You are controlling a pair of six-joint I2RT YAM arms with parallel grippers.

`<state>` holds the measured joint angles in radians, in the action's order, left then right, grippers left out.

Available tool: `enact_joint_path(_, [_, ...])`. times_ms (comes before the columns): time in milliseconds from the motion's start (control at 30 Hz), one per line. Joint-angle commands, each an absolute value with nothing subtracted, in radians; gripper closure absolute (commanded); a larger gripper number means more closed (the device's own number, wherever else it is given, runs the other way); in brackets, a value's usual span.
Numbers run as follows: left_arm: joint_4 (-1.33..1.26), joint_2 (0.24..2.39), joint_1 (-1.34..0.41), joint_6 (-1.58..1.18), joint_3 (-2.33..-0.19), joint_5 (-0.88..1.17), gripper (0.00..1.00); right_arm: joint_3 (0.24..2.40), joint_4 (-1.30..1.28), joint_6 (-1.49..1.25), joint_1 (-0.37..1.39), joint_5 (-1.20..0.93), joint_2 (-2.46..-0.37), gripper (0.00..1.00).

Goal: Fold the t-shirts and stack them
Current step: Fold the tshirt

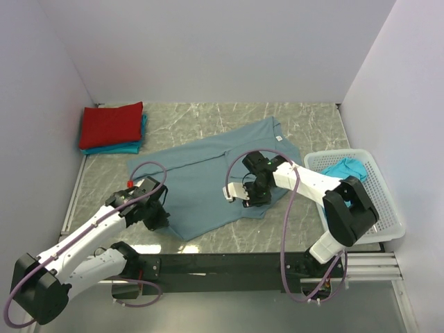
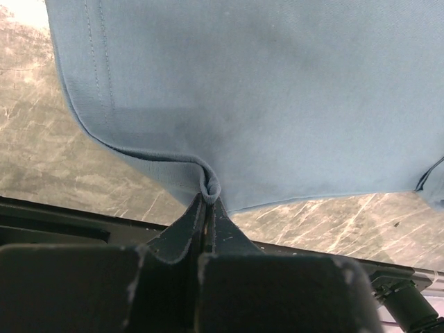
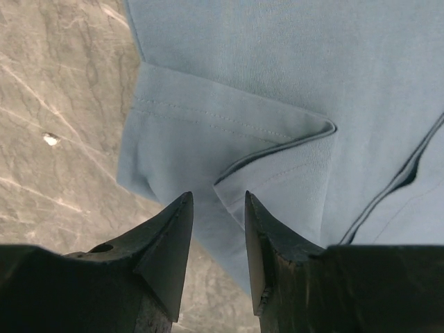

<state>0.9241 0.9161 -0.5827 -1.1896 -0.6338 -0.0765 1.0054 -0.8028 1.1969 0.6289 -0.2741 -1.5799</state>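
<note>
Teal shirt (image 1: 125,148) mostly under red shirt (image 1: 111,125)

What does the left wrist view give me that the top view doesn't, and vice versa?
Left wrist only: the left gripper shut on a pinched fold of the blue shirt's edge. Top only: the red shirt stacked on a teal shirt far left, the basket at right, the right gripper over the shirt. Both: the blue shirt on the table.

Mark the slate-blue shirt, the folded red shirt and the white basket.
slate-blue shirt (image 1: 208,184), top external view, middle of its body.
red shirt (image 1: 111,125), top external view, centre of its folded top.
white basket (image 1: 390,205), top external view, its right wall.
</note>
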Motion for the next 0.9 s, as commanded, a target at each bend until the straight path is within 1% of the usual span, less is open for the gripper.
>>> enact_joint_path(0, [0.908,0.913,-0.578,-1.183,-0.630,-0.069,1.00,0.993,-0.776,1.203,0.627,-0.273,-1.603,0.57])
enact_joint_path(267, [0.910,0.907,-0.574,-1.181,-0.627,-0.067,1.00,0.977,-0.729,1.189,0.630,-0.247,-1.637,0.58])
enact_joint_path(367, [0.910,0.907,-0.572,-1.184,-0.626,-0.067,1.00,0.980,-0.724,1.183,0.630,-0.242,-1.628,0.64])
enact_joint_path(400, [0.911,0.907,-0.572,-1.183,-0.626,-0.067,1.00,0.982,-0.727,1.181,0.630,-0.244,-1.623,0.69])
enact_joint_path(433, [0.911,0.907,-0.571,-1.183,-0.627,-0.069,1.00,0.986,-0.729,1.177,0.630,-0.244,-1.617,0.71])
enact_joint_path(600, [0.916,0.899,-0.568,-1.187,-0.632,-0.077,1.00,0.996,-0.718,1.140,0.618,-0.219,-1.554,0.98])
enact_joint_path(633, [0.917,0.897,-0.566,-1.190,-0.634,-0.081,1.00,0.991,-0.716,1.137,0.614,-0.218,-1.540,1.00])
enact_joint_path(867, [0.945,0.867,-0.554,-1.196,-0.657,-0.100,1.00,0.954,-0.692,1.060,0.560,-0.193,-1.353,1.00])
